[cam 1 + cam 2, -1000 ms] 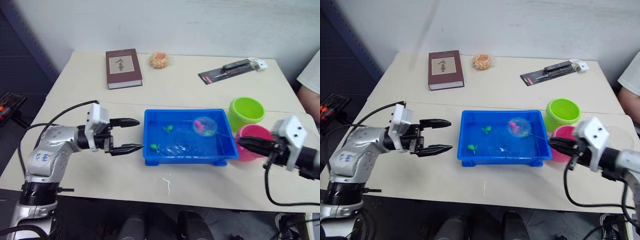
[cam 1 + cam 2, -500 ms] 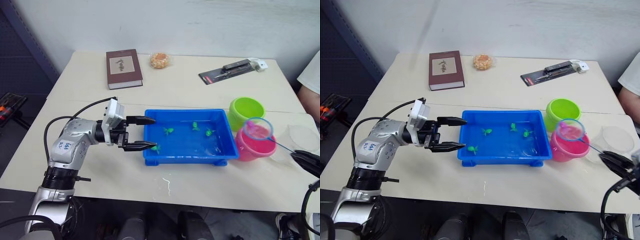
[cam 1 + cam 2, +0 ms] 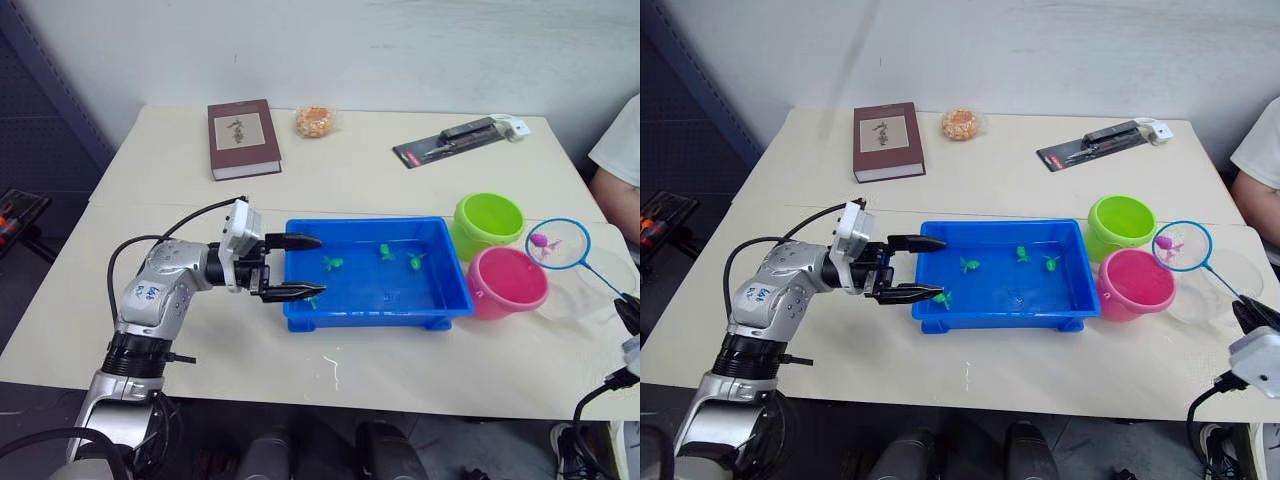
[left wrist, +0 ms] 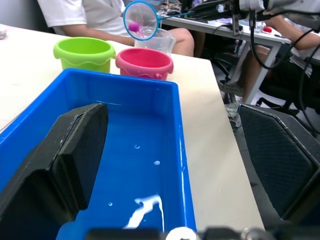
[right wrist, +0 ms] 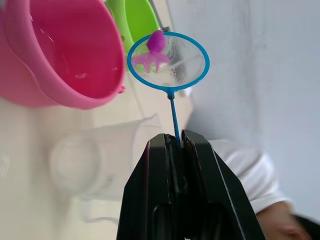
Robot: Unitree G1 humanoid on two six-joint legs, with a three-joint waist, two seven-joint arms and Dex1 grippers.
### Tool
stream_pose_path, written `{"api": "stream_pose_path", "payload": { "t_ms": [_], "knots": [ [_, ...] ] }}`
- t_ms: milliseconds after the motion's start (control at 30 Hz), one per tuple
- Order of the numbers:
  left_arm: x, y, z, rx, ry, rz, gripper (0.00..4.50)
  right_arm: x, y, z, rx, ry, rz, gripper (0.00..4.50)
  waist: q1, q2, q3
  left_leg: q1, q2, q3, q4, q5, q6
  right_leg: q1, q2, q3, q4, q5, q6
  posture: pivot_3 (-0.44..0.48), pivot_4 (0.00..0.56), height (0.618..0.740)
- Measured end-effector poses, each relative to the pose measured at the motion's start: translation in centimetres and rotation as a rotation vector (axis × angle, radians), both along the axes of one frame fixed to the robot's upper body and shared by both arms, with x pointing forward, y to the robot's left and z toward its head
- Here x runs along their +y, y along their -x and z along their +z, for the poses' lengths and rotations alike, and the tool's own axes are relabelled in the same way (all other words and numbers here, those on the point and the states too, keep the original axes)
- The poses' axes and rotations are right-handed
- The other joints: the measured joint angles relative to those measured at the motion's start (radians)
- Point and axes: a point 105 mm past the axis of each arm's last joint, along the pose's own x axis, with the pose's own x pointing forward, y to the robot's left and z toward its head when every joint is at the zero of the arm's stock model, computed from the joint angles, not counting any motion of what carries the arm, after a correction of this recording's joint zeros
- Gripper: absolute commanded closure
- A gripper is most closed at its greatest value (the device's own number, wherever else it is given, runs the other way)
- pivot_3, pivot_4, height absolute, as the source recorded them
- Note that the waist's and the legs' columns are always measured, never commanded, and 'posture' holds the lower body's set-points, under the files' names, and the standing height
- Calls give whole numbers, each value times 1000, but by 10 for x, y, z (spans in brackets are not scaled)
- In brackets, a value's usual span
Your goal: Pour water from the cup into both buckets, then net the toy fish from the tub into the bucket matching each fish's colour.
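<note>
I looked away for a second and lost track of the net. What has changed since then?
The right gripper, shut on the net, lifted it out of the tub with a pink fish and swung it past the pink bucket to above the cup. The left gripper, open, advanced to the tub's end. Buckets, tub and green fish stayed.

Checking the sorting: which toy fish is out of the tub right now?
The pink fish, lying in the net held up by the right end effector; the green fish sit in the blue tub.

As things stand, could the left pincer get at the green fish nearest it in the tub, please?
Probably yes: the left pincer is open at the tub end, the green fish lies well below its lower finger, and nothing sits between them.
</note>
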Motion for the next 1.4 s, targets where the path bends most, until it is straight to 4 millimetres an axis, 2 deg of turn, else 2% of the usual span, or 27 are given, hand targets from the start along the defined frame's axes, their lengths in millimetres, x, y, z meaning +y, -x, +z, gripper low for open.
{"api": "stream_pose_path", "payload": {
  "t_ms": [100,167,267,433,600,667,700,800,967,1100,1167,1400],
  "knots": [
    [1,0,0,-4,2,17,61,8,4,-5,-28,144,36,4500,-2,0,0,0,0,0,0,0,0,0,0,2,0,0,0,0,150,738],
    [1,2,-4,-5,-1,23,61,14,8,-16,-36,216,53,4500,-3,0,0,0,0,0,0,0,0,0,0,4,0,0,0,0,150,738],
    [2,1,-6,-7,-7,34,61,17,11,-28,-36,258,51,4500,-5,0,0,1,-1,1,0,0,0,0,0,4,-1,0,0,0,150,738],
    [0,1,-4,-19,-2,34,61,12,12,-23,-73,245,16,4500,-6,0,0,1,0,2,0,0,0,0,0,5,-1,0,0,0,150,738],
    [1,1,-3,-27,-2,34,61,22,-1,9,-155,21,42,4500,-12,0,0,2,1,2,0,0,0,0,1,7,1,0,0,0,150,738],
    [3,0,-4,-25,-7,41,61,35,-12,16,-115,-252,79,4500,-12,0,0,2,2,1,0,0,0,1,1,8,1,0,0,0,150,738],
    [5,-1,-5,-20,-10,47,61,48,-20,22,-70,-432,136,4500,-14,1,0,2,2,1,0,0,0,1,1,9,2,0,0,0,150,738],
    [9,-2,-6,-12,-20,57,61,76,-32,30,115,-654,258,4500,-7,1,0,1,2,-1,0,0,0,1,0,8,1,0,0,0,150,738],
    [18,-4,-4,-22,-34,88,61,104,-44,23,415,-983,232,4500,1,0,0,-2,1,-4,1,0,0,1,-4,5,0,0,0,0,150,738],
    [22,-4,-3,-27,-41,102,61,130,-47,9,621,-1078,165,4500,-1,0,0,-2,1,-5,1,0,0,1,-6,4,-1,0,0,0,150,738],
    [24,-4,-4,-24,-43,108,61,136,-45,-1,704,-1102,112,4500,1,0,0,-3,1,-6,1,0,0,1,-7,3,-2,0,0,0,150,738],
    [26,-3,-3,-35,-47,130,61,152,-49,-20,816,-1132,-43,4500,-3,0,0,-3,1,-6,0,0,0,1,-7,2,-7,0,0,0,150,738]
  ]
}}
